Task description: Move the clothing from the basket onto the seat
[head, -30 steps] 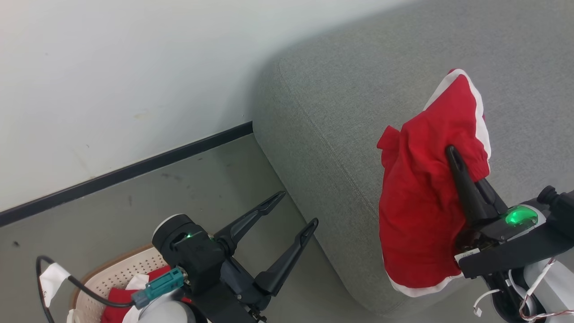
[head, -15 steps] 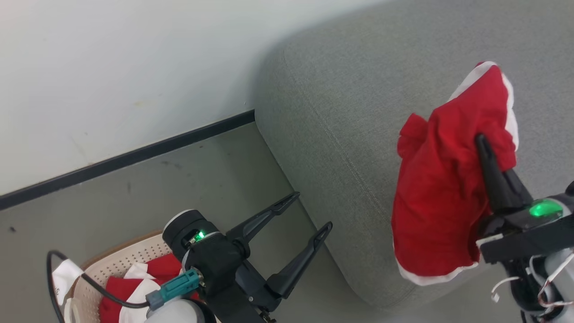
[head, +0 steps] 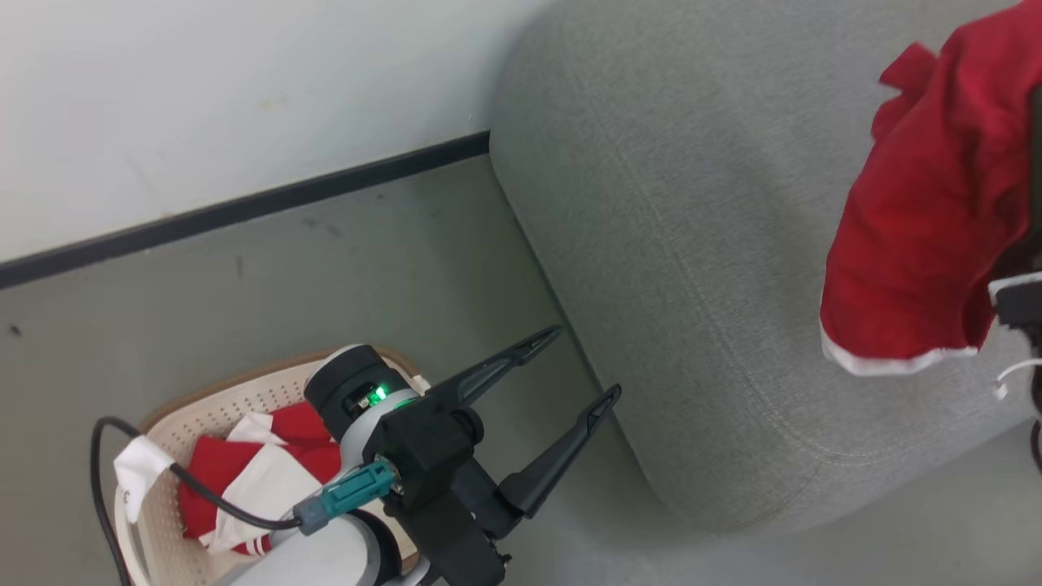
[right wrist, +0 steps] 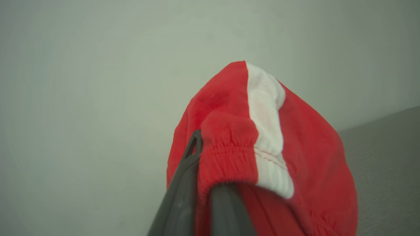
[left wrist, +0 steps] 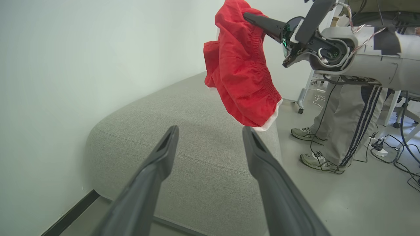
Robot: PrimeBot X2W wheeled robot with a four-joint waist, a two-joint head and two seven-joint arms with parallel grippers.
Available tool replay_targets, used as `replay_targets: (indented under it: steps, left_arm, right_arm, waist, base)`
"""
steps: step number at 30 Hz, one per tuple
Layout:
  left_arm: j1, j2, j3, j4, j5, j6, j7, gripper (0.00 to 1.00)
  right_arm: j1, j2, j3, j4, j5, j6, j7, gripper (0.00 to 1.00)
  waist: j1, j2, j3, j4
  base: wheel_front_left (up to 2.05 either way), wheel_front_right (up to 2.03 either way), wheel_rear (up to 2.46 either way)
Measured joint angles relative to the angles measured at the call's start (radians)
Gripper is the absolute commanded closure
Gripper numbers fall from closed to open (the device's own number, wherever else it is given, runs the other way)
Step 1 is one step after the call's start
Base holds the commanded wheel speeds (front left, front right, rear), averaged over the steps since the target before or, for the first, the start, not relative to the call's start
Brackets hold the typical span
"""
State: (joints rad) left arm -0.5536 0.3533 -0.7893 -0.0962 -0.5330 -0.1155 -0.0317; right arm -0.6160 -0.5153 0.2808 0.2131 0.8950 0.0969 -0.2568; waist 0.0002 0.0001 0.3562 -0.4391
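Clearly the right gripper [left wrist: 252, 18] is clamped on the elastic waistband of a red garment [left wrist: 241, 68], which hangs in the air above the seat [left wrist: 183, 131] — not touching it. The hold looks narrow, so a swing could pull the fabric free, and near the cushion's edge it might slide to the floor. The left gripper [head: 584, 364] is spread wide and empty beside the basket [head: 236, 391], where more clothing [head: 244, 480] lies. One right finger is buried under fabric — the pinch itself is hard to judge.
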Motion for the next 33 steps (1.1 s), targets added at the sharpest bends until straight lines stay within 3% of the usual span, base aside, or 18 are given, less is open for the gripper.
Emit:
replay_targets:
  steps: [13,29,33]
  left_arm:
    - [-0.081,0.001,-0.038,-0.013,0.042,-0.001,0.039,0.0]
    - [-0.121,0.025,-0.048,-0.033,0.042,-0.008,0.053,0.0]
    - [-0.124,0.035,-0.046,-0.029,0.042,-0.008,0.047,0.0]
  right_arm:
    - [-0.187,-0.081,-0.107,0.163,0.048,0.008,0.009,1.0]
    - [-0.37,-0.134,-0.197,0.379,0.007,-0.14,0.007,1.0]
    - [-0.378,-0.137,-0.164,0.429,-0.024,-0.15,0.006,1.0]
  waist:
    - [0.0001,-0.0001,0.131,0.069]
    - [0.0,0.0,0.272,0.175]
    - [-0.0001,0.0,0.297,0.201]
  base:
    - [0.0,0.0,0.0]
    - [0.0,0.0,0.0]
    - [0.0,0.0,0.0]
